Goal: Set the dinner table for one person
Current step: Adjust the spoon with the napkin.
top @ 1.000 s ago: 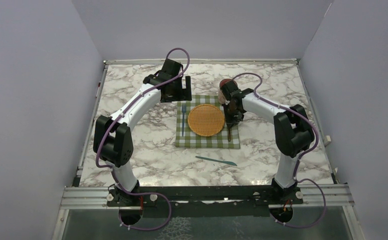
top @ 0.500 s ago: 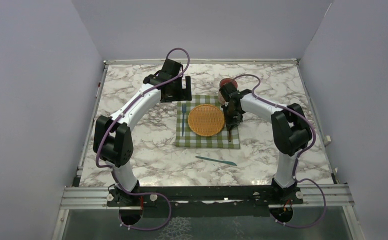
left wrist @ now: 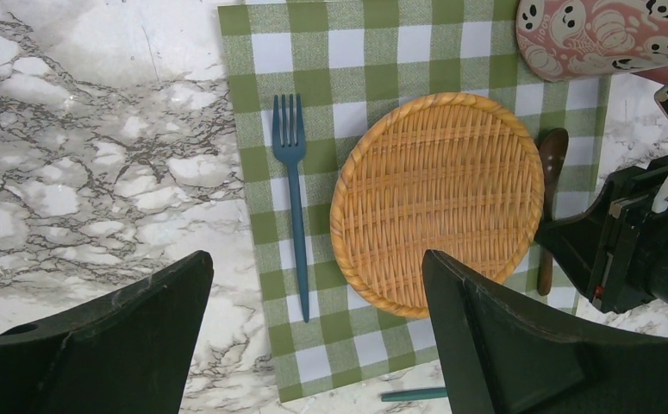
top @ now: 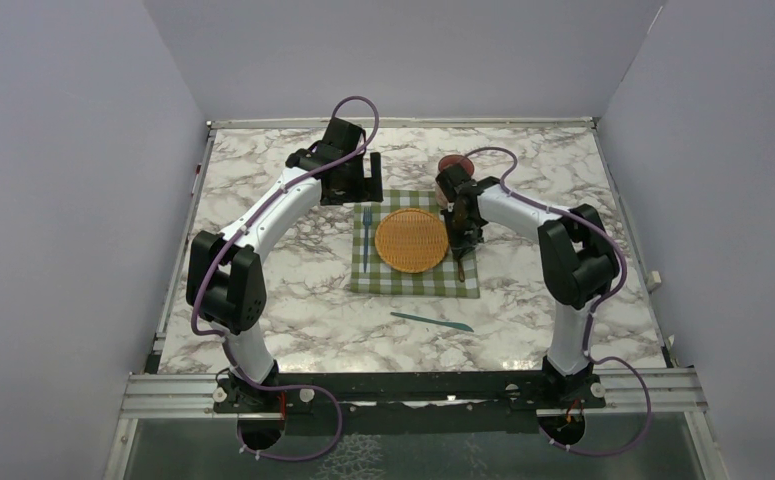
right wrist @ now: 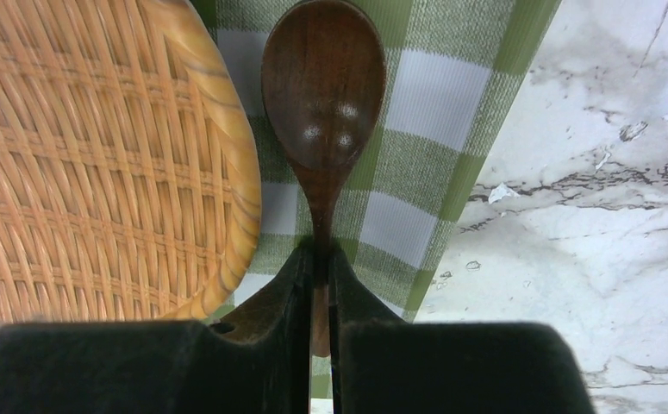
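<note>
The right gripper [right wrist: 317,259] is closed narrowly on the handle of a dark wooden spoon [right wrist: 323,86], just right of the woven plate [right wrist: 80,155] on the checked cloth [right wrist: 416,172]. The left gripper [left wrist: 313,276] hangs wide open and empty above the cloth's far-left part, over a blue fork [left wrist: 291,172]. A patterned cup [left wrist: 606,34] stands at the cloth's far-right corner. The cloth lies mid dinner table [top: 263,320], with a teal knife [top: 431,321] nearer.

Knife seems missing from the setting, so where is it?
In the top view the knife lies on the marble table, just past the near edge of the checked cloth, toward its right side.
</note>
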Robot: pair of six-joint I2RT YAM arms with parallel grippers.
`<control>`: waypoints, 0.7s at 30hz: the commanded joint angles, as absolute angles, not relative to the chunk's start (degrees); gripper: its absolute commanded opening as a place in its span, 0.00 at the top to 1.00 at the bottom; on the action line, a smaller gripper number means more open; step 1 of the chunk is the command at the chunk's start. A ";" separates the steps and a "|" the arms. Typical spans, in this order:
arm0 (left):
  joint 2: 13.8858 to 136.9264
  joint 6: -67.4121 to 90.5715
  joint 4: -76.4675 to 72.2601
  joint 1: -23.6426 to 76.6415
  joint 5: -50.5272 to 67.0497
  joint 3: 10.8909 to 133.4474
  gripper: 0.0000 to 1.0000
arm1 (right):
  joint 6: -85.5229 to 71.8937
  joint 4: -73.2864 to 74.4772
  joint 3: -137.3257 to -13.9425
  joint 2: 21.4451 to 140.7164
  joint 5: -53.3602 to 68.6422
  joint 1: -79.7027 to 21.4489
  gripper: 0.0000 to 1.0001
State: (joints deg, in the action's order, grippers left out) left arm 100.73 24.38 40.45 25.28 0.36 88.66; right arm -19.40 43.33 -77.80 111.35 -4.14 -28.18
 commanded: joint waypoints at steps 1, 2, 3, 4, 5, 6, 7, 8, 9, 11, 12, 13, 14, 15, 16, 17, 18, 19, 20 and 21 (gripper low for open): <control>99.40 23.82 41.15 25.66 -0.70 90.17 0.06 | -18.11 42.97 -80.61 113.50 -6.66 -28.65 0.89; 99.40 23.82 41.19 25.66 -0.77 90.18 0.06 | -18.11 42.98 -80.90 113.70 -6.68 -28.65 0.90; 99.40 23.82 41.19 25.66 -0.83 90.18 0.06 | -18.24 42.98 -81.18 113.99 -6.72 -28.65 0.90; 99.40 23.82 41.26 25.66 -0.80 90.25 0.06 | -18.26 42.98 -81.39 114.19 -6.77 -28.65 0.90; 99.46 23.82 41.24 25.69 -0.87 90.26 0.06 | -18.36 42.90 -81.56 114.45 -6.83 -28.65 0.90; 99.42 23.84 41.23 25.67 -0.88 90.24 0.06 | -18.48 42.89 -81.76 114.67 -6.89 -28.69 0.90; 99.42 23.82 41.22 25.64 -0.88 90.26 0.06 | -18.54 42.77 -81.88 114.83 -7.08 -28.66 0.90; 99.49 23.82 41.23 25.66 -0.88 90.25 0.06 | -18.55 42.72 -81.93 114.97 -7.11 -28.70 0.90; 99.49 23.82 41.24 25.66 -0.88 90.26 0.06 | -18.55 42.76 -82.06 115.13 -7.13 -28.66 0.91; 99.49 23.68 41.34 25.66 -1.01 90.18 0.06 | -18.71 42.95 -82.26 115.25 -7.01 -28.66 0.91; 99.49 23.65 41.46 25.66 -1.11 90.15 0.06 | -18.86 43.05 -82.30 115.24 -6.77 -28.72 0.91; 99.49 23.62 41.56 25.66 -1.22 90.22 0.06 | -19.00 43.14 -82.20 115.11 -6.51 -28.66 0.91; 99.49 23.56 41.59 25.66 -1.31 90.18 0.06 | -19.11 43.06 -81.99 114.76 -6.16 -28.66 0.91; 99.54 23.48 41.60 25.66 -1.39 90.13 0.06 | -19.32 43.02 -81.67 114.36 -6.03 -28.72 0.91; 99.56 23.42 41.53 25.66 -1.45 90.25 0.06 | -19.34 42.94 -81.32 114.08 -5.76 -28.66 0.91; 99.62 23.40 41.63 25.66 -1.49 90.25 0.06 | -19.38 42.90 -80.95 113.93 -5.74 -28.65 0.91; 99.71 23.38 41.59 25.66 -1.49 90.26 0.06 | -19.34 43.01 -80.87 113.74 -5.72 -28.66 0.90; 99.86 23.42 41.66 25.66 -1.43 90.34 0.06 | -19.38 43.18 -80.86 113.69 -5.71 -28.70 0.90; 100.01 23.34 41.64 25.66 -1.41 90.39 0.06 | -19.34 43.33 -80.79 113.58 -5.67 -28.70 0.89; 100.15 23.30 41.65 25.66 -1.33 90.48 0.06 | -19.27 43.45 -80.77 113.61 -5.41 -28.71 0.88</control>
State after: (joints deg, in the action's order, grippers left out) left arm 100.71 24.16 41.36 25.28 -0.05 88.66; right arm -19.22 44.05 -80.95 113.58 -5.28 -28.45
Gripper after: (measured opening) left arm 0.940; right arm 0.111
